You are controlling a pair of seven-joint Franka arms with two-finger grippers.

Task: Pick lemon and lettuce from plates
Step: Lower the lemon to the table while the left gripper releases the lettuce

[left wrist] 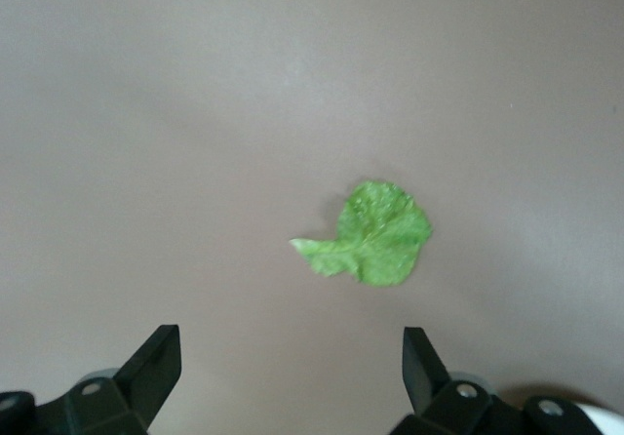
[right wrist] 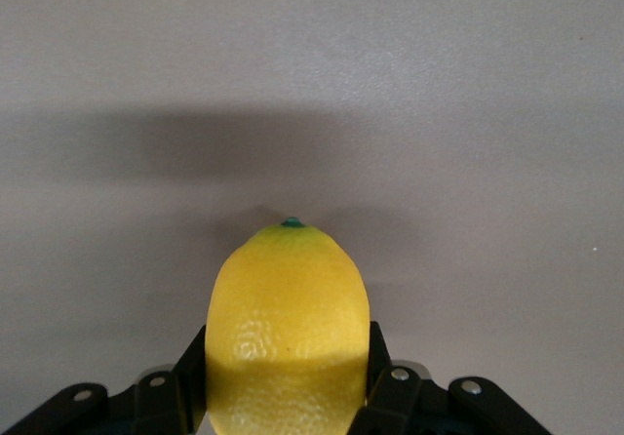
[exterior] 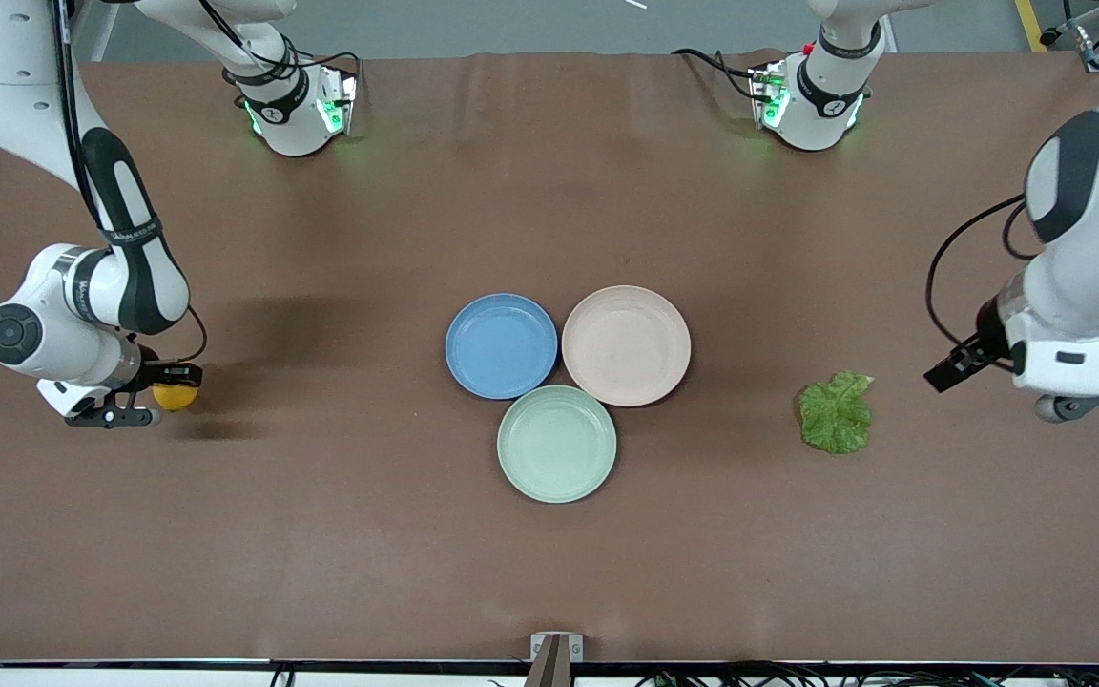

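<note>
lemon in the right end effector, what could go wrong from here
The right end effector is shut on the lemon, low over the table at the right arm's end. The fruit is smooth and rounded and sticks out past the fingers, so it could slip or roll away on release. The lettuce lies flat on the table; the open left end effector may struggle to regrasp it.

round shallow mint-green plate point(exterior: 556, 444): empty, flat on bench, nearest the front camera of the plate cluster | brown cloth-covered bench point(exterior: 340, 534): matte, faint creases | small grey metal bracket point(exterior: 555, 647): at bench's camera-side edge
</note>
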